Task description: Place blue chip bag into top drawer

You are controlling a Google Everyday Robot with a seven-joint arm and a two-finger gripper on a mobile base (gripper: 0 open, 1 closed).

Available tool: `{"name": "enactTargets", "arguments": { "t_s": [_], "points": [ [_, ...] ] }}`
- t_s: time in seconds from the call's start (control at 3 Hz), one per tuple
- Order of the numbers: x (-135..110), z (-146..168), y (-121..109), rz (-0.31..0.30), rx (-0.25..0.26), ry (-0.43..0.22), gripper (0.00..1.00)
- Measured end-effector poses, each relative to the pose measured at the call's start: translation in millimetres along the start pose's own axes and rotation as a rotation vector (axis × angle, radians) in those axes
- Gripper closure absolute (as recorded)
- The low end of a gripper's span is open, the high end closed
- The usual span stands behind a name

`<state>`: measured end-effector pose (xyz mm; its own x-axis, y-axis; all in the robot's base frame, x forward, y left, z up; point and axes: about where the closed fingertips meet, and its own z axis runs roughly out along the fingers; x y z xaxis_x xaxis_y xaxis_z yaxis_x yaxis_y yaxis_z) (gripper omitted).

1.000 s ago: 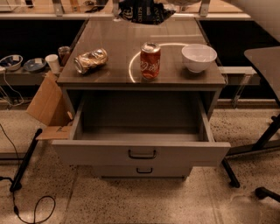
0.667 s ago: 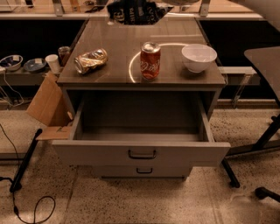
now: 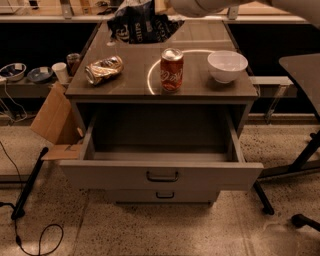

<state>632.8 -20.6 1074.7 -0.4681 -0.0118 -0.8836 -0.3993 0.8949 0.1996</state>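
The blue chip bag (image 3: 137,22) is crumpled dark navy foil with white lettering. It hangs over the back of the cabinet top, near the frame's upper edge. My gripper (image 3: 161,9) is at the bag's upper right, shut on the bag, and my pale arm (image 3: 200,5) reaches in from the top right. The top drawer (image 3: 100,175) is pulled wide open toward me, with nothing showing inside it. It lies well below and in front of the bag.
On the cabinet top stand a red soda can (image 3: 171,69), a crushed gold-brown can (image 3: 104,69) at the left and a white bowl (image 3: 227,65) at the right. The lower drawer (image 3: 165,195) is shut. A cardboard box (image 3: 52,120) leans at the left; a chair base (image 3: 300,165) stands at the right.
The bag, held by my gripper, has come forward, down and to the left over the cabinet top, and shows more fully. The cans, bowl and drawer have not moved.
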Motion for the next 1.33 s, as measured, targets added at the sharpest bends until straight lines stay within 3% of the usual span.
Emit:
{"name": "enactTargets", "arguments": {
  "t_s": [0.67,1.33],
  "points": [
    [60.3,18.0,24.0,0.031,-0.050,0.146,1.00],
    [123.5,43.7,28.8,0.118,-0.017,0.299,1.00]
  ]
}}
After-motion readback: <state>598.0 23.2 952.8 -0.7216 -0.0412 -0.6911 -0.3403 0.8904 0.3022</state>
